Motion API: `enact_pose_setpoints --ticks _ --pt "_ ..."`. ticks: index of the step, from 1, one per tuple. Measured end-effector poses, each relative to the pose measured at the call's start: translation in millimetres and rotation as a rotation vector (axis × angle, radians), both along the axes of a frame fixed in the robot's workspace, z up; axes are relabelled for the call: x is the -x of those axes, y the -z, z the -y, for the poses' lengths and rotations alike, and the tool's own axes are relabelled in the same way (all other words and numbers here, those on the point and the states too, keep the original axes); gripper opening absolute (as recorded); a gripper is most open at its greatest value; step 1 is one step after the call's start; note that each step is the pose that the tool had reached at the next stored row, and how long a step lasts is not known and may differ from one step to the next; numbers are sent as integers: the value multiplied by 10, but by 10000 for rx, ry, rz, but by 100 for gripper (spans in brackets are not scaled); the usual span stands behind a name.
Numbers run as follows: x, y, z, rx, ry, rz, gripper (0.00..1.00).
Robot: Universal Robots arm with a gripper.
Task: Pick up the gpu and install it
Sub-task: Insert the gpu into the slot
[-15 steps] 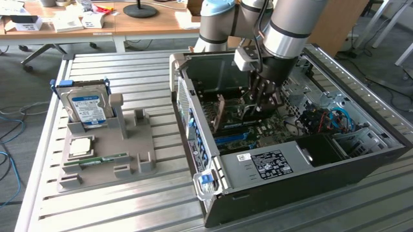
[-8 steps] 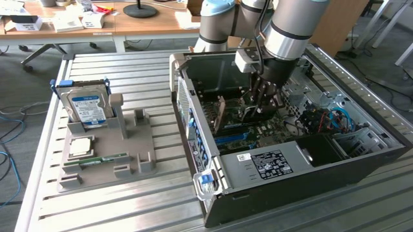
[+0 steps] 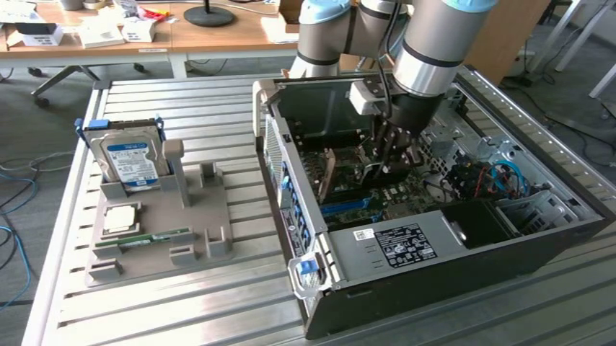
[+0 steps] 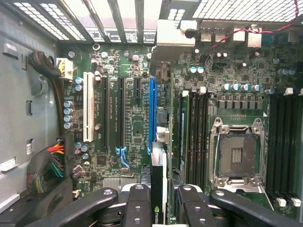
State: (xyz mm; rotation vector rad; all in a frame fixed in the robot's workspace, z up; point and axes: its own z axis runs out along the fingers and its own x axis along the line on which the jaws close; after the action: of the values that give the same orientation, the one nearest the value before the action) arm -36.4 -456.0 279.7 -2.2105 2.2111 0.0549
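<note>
Centre frame, inside the case [image 3: 433,288], the gripper [image 3: 387,164], fingers [image 4: 137,205] pinching the gpu [image 4: 158,208] edge-on by the blue slot [image 4: 151,113] (misaligned, it could jam).

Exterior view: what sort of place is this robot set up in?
Probably a robotics lab or test workshop: a slotted aluminium table carries an open computer case and a grey fixture holding a hard drive, and cluttered wooden desks stand behind.
</note>
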Motion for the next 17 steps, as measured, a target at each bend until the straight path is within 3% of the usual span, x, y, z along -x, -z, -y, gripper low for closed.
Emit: enact_pose_setpoints --ticks 17 --pt "192 0 10 0 0 78 27"
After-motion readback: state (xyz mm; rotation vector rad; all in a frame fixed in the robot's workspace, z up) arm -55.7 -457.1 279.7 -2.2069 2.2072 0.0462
